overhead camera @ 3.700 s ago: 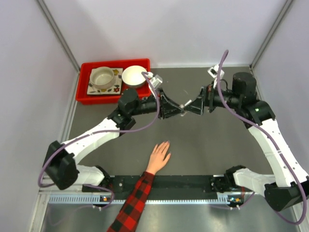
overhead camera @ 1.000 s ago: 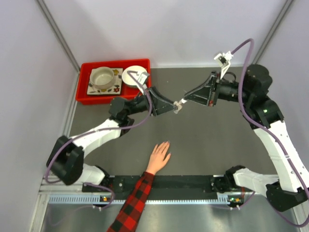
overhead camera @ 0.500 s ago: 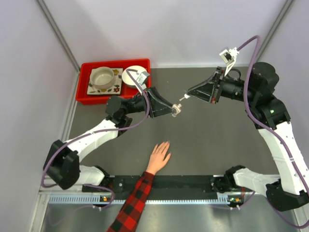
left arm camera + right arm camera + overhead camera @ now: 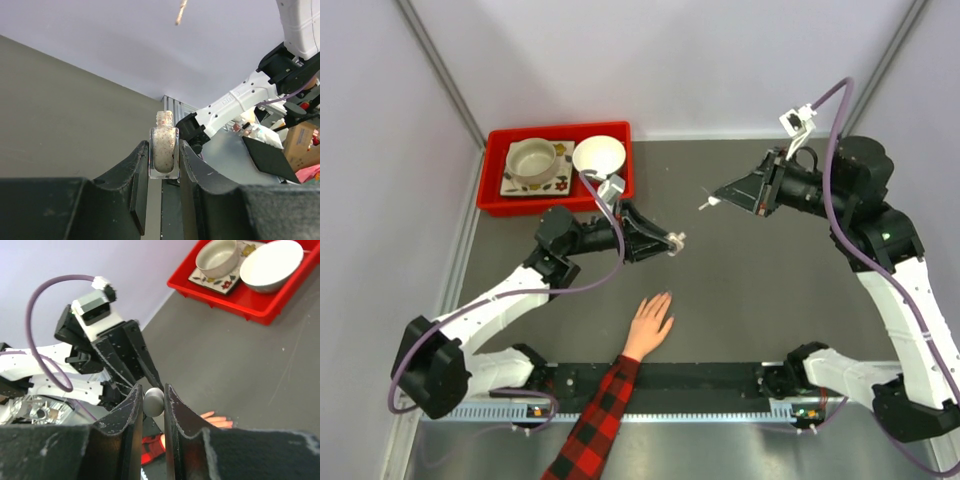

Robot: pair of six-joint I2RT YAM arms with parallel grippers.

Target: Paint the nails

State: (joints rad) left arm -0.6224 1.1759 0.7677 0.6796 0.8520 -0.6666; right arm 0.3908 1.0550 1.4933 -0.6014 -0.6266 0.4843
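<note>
Two robot arms hang over a dark grey surface (image 4: 770, 290) with a person's hand (image 4: 650, 325) lying flat, palm down, between them near the front edge. The fingers are spread toward the middle of the surface. The nails (image 4: 666, 297) sit at those fingertips, too small in the overhead view to tell whether they carry any colour. A red-and-black plaid sleeve (image 4: 595, 420) runs back from the wrist across the arms' mounting rail.

The left claw (image 4: 668, 243) is clenched on a small clear bottle (image 4: 164, 150) of pale, speckled polish. The bottle stands upright between the pads, its neck uncapped, held above the surface just beyond the hand's fingertips.

The right claw (image 4: 720, 196) is higher and further right, well apart from the bottle. It grips a rounded grey cap (image 4: 153, 401), from which a thin brush (image 4: 704, 206) pokes toward the left arm. The brush tip also shows at the top of the left wrist view.

At the far left corner sits a red tray (image 4: 492, 200) holding a beige cup (image 4: 533, 160) on a flowered tile and a white bowl (image 4: 599, 155) beside it.
</note>
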